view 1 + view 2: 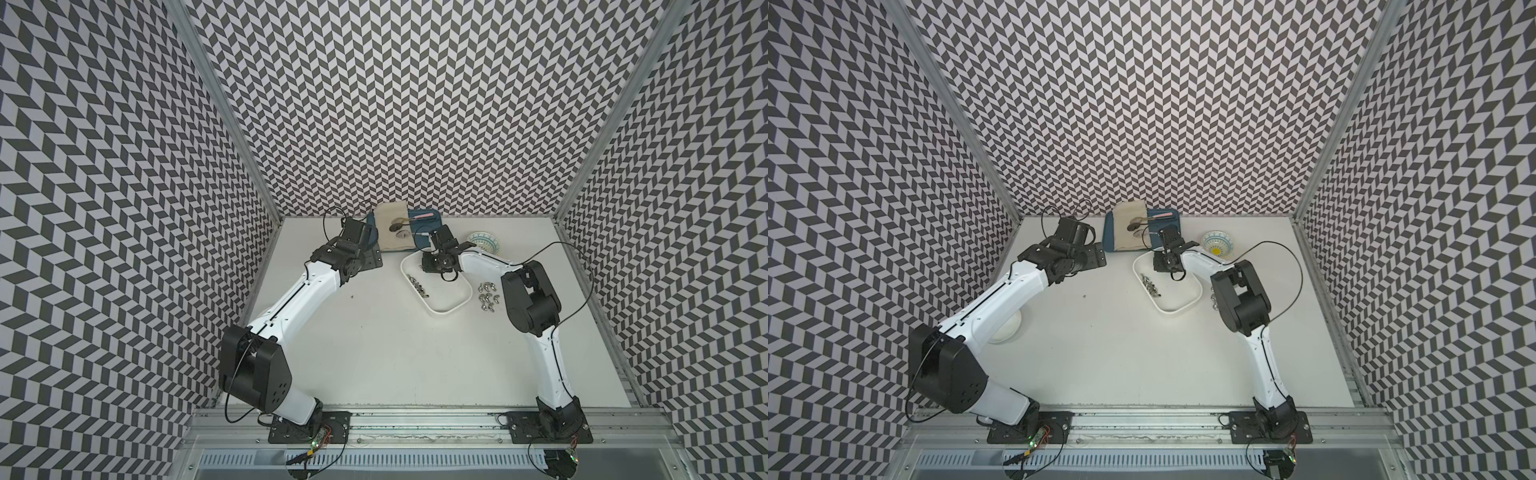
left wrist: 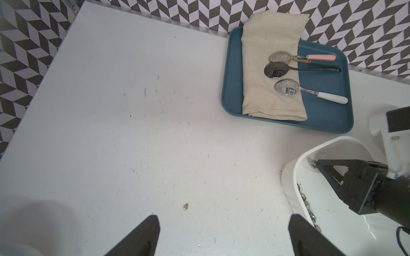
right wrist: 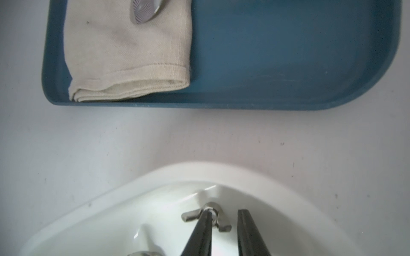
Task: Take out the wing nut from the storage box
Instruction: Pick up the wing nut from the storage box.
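Surfaces on my bench feed, listed by item.
Shallow white rectangular plastic storage box (image 3: 155,192): smooth, glossy, highlights along its rim. Small silvery metal wing nut (image 3: 193,215): bright with a satin sheen. Flat dark-blue plastic tray (image 3: 288,55): smooth and matt; I see faint scuffs. Folded beige woven cloth (image 3: 124,51): coarse weave, stitched hem, dull. Long-handled metal spoons (image 2: 286,86): mirror-polished bowls; I note one pink and one white handle, both glossy. White tabletop (image 2: 133,133): matt, flecked with scratches. Right gripper (image 3: 224,213): fingers (image 3: 248,232) of matt black plastic.
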Action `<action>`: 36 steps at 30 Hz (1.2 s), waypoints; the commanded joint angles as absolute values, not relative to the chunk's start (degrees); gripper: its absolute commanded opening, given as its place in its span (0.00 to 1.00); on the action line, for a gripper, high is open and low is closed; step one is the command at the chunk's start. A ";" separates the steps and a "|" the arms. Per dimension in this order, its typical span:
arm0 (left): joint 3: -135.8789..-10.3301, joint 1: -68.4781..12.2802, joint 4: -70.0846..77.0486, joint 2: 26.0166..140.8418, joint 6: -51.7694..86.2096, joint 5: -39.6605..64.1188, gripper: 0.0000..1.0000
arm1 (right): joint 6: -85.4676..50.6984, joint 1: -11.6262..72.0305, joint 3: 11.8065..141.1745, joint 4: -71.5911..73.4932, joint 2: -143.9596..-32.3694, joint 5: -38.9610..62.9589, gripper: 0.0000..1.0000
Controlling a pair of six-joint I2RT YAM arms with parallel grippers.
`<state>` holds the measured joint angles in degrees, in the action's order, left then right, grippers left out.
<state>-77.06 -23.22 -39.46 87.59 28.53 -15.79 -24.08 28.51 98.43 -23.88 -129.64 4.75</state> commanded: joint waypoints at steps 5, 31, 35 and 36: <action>-79.20 -23.52 -39.45 87.85 28.62 -15.91 0.95 | -27.25 29.01 98.17 -21.49 -126.29 5.94 0.25; -75.44 -23.03 -37.11 83.99 28.17 -16.78 0.95 | -30.58 28.65 101.78 -23.51 -133.24 3.89 0.25; -74.84 -22.72 -36.91 83.11 28.17 -16.74 0.95 | -30.59 28.68 101.61 -23.33 -133.42 3.97 0.18; -74.65 -22.63 -36.83 82.78 28.20 -16.87 0.95 | -30.54 28.70 101.60 -23.46 -133.29 3.93 0.17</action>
<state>-75.53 -23.11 -38.09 84.99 28.53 -15.86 -30.28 28.73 100.79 -23.90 -131.68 4.56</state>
